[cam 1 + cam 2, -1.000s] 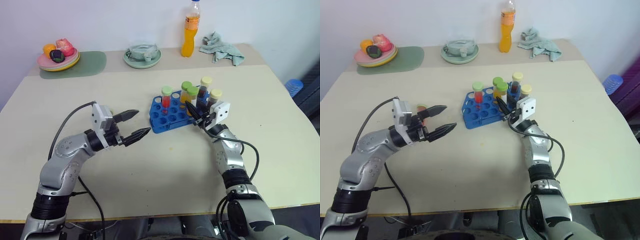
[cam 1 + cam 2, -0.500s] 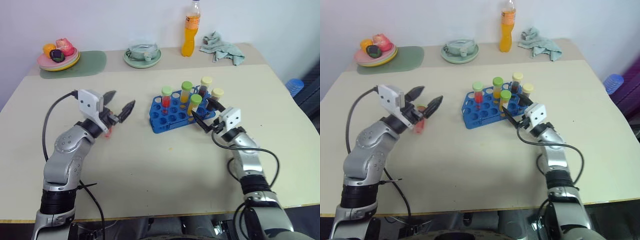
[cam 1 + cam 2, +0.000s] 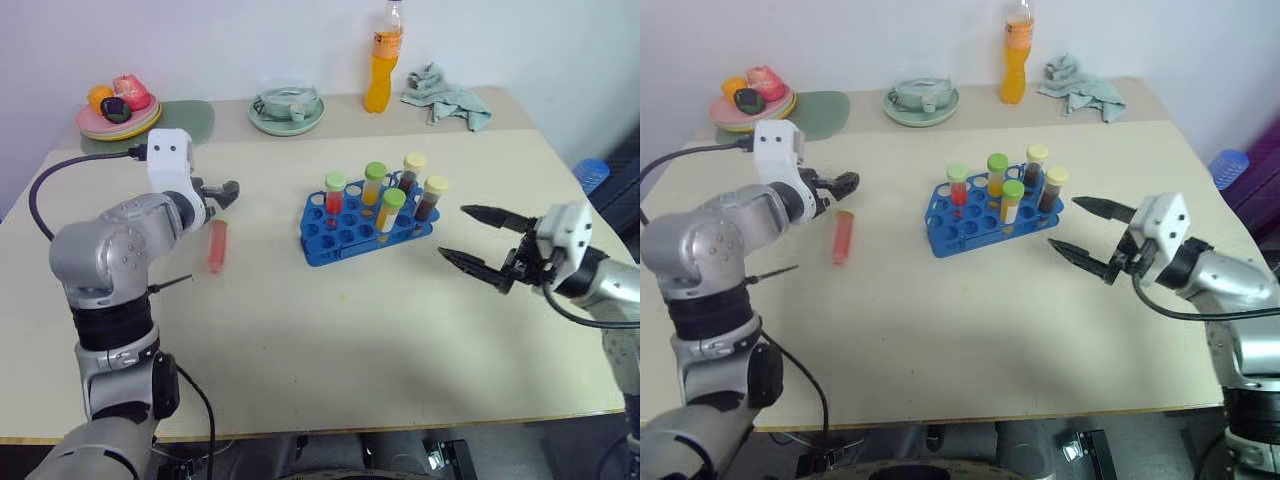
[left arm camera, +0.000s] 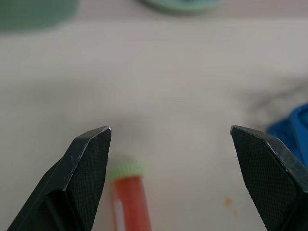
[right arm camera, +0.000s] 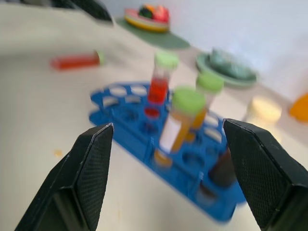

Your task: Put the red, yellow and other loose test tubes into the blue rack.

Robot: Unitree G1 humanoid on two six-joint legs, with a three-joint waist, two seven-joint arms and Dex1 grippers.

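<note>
red tube (image 3: 215,245) flat on table | light, slick, rolls; grab mid-barrel | l gripper (image 4: 171,132) jaws apart, empty | r gripper (image 3: 480,240) jaws apart, empty

The beige table (image 3: 300,340) carries the blue rack (image 3: 345,236) at its centre, a red test tube (image 3: 215,246) lying at nine o'clock, and an orange bottle (image 3: 380,70) at twelve.

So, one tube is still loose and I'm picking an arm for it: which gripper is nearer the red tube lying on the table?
Left. The left gripper hovers open just over the red tube; the right gripper is beyond the blue rack.
</note>
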